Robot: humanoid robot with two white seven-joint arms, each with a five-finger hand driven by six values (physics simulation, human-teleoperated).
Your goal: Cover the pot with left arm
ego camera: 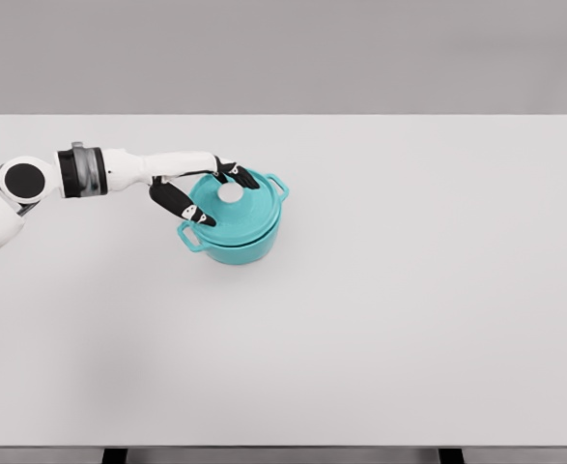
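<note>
Bare white tabletop [360, 367] fills your lower frame; left of centre, your left hand [201, 188] spreads its fingers [188, 208] over the teal lid [240, 205], seating it on the teal two-handled pot [240, 246].

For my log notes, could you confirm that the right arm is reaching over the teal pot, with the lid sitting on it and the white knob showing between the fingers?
Not quite: it is the left arm, coming in from the picture's left, as the head view shows. The left hand reaches over the teal pot, with the lid sitting on it and the white knob between the fingers.
</note>
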